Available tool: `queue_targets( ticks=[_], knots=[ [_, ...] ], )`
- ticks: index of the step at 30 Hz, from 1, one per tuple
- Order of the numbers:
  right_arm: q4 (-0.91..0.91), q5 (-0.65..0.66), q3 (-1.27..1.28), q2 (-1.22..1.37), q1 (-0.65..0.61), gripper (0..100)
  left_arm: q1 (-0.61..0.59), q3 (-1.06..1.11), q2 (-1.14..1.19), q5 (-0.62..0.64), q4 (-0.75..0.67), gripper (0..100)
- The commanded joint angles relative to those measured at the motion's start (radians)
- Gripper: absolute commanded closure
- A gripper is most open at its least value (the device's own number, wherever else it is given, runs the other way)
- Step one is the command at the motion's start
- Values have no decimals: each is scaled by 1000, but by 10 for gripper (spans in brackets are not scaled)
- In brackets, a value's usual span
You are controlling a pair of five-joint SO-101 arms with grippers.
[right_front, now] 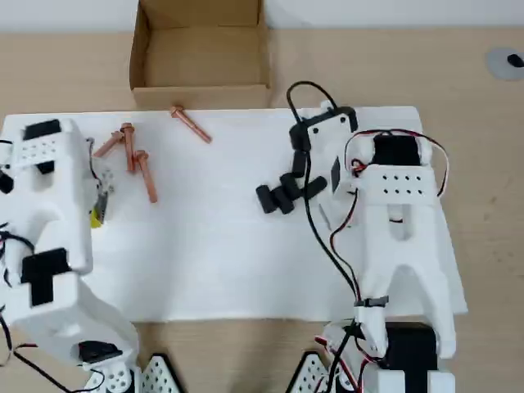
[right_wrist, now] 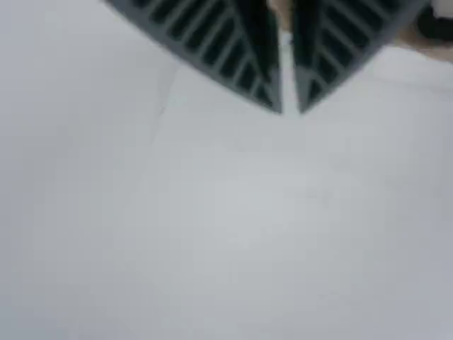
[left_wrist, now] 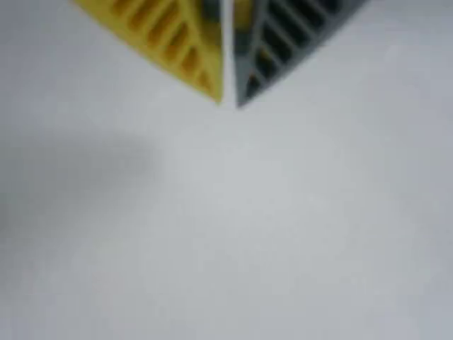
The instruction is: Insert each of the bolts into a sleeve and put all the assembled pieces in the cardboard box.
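Several copper bolts [right_front: 135,160] lie loose at the far left of the white mat [right_front: 221,254], one more bolt [right_front: 191,124] near the mat's far edge. Several black sleeves [right_front: 282,195] sit in a cluster near the mat's middle. The cardboard box [right_front: 141,57] stands open behind the mat. My left gripper [left_wrist: 228,99] hangs just over bare mat, its yellow and grey fingers closed tip to tip on nothing; in the high view it [right_front: 99,205] is just left of the bolts. My right gripper [right_wrist: 289,108] is shut and empty over bare mat, right of the sleeves.
The right arm's white body [right_front: 397,205] and its black cable [right_front: 315,221] stand beside the sleeves. The left arm's body [right_front: 49,205] covers the mat's left edge. Bare wooden table [right_front: 475,164] surrounds the mat.
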Motion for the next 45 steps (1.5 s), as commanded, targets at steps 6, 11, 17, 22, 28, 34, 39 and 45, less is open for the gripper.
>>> queue_targets(
  ticks=[6, 11, 17, 22, 28, 34, 39, 45],
  knots=[
    [-3, 3, 41, -1, -19, 987, -107, -324, 31, -87, 38, 987],
    [-2, 2, 44, -1, -21, 987, -123, -308, 39, -149, -126, 987],
    [-2, -41, 42, 1, -22, 987, -123, -213, 127, -204, -365, 987],
    [-2, -54, 42, 1, -22, 987, -124, -230, 232, -133, -376, 987],
    [-2, -75, 42, 1, -22, 987, -120, -292, 338, -71, -370, 987],
    [-11, -75, 44, 2, -22, 987, -118, -420, 343, -71, -241, 984],
    [-46, -75, 79, 10, -22, 987, -98, -624, 351, -69, -2, 898],
    [-46, -75, 82, 79, -22, 987, -84, -726, 352, -69, 118, 871]
  ],
)
